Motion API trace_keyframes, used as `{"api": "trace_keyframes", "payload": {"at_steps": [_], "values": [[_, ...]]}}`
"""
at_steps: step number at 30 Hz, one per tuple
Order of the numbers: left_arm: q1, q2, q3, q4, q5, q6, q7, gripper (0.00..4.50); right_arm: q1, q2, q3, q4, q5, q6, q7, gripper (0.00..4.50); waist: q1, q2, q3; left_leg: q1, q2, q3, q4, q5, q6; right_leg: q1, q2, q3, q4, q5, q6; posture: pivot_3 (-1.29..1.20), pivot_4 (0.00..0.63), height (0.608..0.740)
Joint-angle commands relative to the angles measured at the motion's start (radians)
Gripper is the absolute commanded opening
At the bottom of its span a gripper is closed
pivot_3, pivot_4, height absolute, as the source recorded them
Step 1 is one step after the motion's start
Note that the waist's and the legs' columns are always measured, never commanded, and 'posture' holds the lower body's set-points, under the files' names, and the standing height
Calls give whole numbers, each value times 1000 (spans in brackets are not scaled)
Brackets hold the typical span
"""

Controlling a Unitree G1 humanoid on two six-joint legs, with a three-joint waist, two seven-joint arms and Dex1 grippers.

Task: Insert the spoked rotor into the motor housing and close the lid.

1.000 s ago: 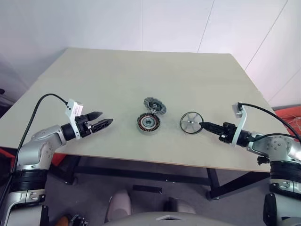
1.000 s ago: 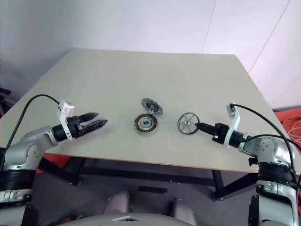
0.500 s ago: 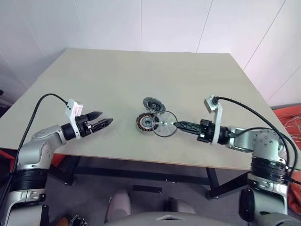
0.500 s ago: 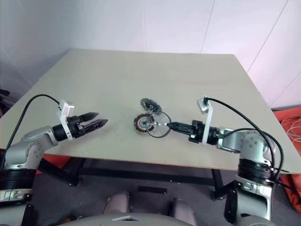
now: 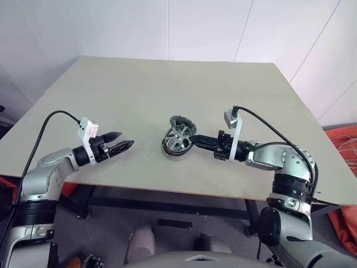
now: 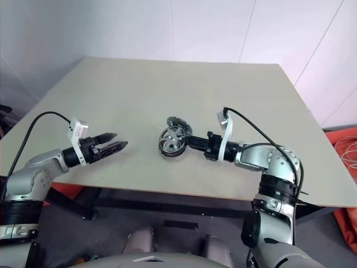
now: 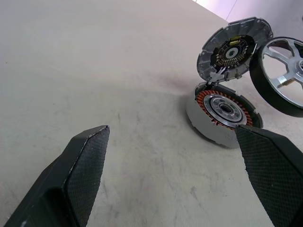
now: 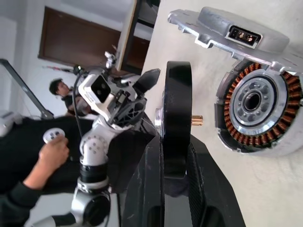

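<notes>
Right gripper (image 5: pixel 193 138) pinches the spoked rotor (image 5: pixel 179 136) by its dark rim, both black fingers pressed flat against the rim's opposite faces, as the right wrist view shows. That rotor is held tilted above the table (image 5: pixel 167 84), its axis slanting steeply down: the brass shaft stub (image 8: pixel 197 120) on its hub aims straight at the open face of the motor housing (image 8: pixel 253 111), with a gap between stub and housing. In the head views the rotor covers most of the housing (image 5: pixel 170 149), offset slightly up and to the right.

The housing is a short round metal drum resting on the table, with a ring of copper-coloured windings around a silver centre bore. Its lid (image 7: pixel 235 48) is hinged up at the housing's far edge, roughly 12 o'clock of the drum, tilted open; the inside shows a dark circuit face with gold contacts, the rim is scalloped grey metal. The lid sits close behind the rotor, near its rim.

Left gripper (image 5: pixel 120 143) hovers over the table at 9 o'clock of the housing, well apart from it, fingers spread wide and empty; their inner pads (image 7: pixel 87 161) are finely cross-hatched. The table is a matt, pale beige board. In the right wrist view a person (image 8: pixel 42 142) in dark sleeves holds a pale controller beyond the table.
</notes>
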State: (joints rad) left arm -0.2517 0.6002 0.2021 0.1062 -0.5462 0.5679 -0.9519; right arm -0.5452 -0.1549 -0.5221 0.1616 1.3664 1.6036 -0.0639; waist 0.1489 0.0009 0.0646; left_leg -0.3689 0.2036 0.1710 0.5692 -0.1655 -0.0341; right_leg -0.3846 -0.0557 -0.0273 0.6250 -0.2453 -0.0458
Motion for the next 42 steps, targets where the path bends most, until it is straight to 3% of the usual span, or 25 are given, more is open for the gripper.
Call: {"api": "trace_keyframes", "payload": {"at_steps": [1, 7, 14, 42], "values": [[-19, 1, 1, -15, -1, -19, -2, 4500, -7, 28, -1, -6, 154, -40, -148, 355, 0, 0, 0, 0, 0, 0, 0, 0, 0, 0, 0, 0, 0, 0, 0, 0, 0, 740], [-6, 3, 1, -21, -1, -23, 3, 4500, 63, 64, 111, -20, 421, -248, -429, 355, -1, 0, 0, 0, 0, 0, -2, 1, -1, -1, 0, 0, 0, -2, 4, 0, 0, 740], [6, 4, 7, -33, -3, -22, 9, 4500, 115, 13, 251, -51, 585, -410, -543, 355, -4, 0, 0, 0, 0, 0, -2, 1, -2, -1, 0, 0, 0, -3, 8, 0, 0, 740], [0, 14, 8, -30, -5, -20, 9, 4500, 118, -21, 404, -11, 552, -564, -417, 355, -15, -1, 0, -2, 0, 0, 0, 1, -2, -1, 0, 0, 0, -2, 10, 0, 0, 740]]}}
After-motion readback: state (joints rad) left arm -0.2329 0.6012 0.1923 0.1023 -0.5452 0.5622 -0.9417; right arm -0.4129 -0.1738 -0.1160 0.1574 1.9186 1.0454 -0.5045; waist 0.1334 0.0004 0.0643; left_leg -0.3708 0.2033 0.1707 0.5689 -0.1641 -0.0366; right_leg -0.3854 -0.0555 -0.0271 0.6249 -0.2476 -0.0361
